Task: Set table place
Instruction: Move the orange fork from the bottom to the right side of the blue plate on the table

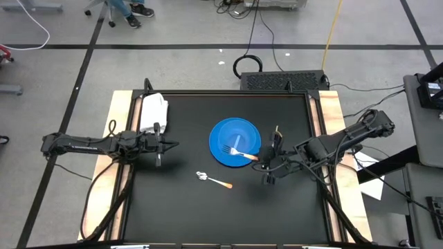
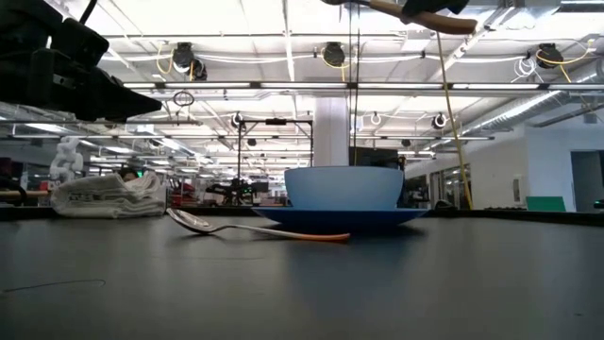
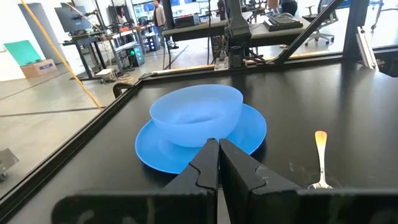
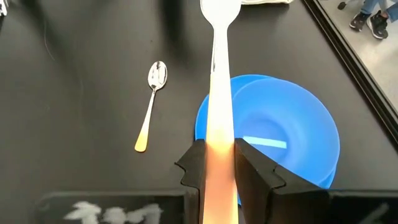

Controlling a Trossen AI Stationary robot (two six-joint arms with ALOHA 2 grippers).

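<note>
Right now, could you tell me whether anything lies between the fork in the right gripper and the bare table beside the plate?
Nothing visible does: the right gripper holds the fork above the bowl; the spoon lies apart.

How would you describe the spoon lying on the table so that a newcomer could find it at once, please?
Start at the black table and find the blue plate holding a blue bowl near its middle. Just off the plate's near edge lies the spoon, flat on the bare tabletop. Unlike the fork gripped in the right hand, nothing holds it, and it has a silver bowl and an orange handle.
</note>
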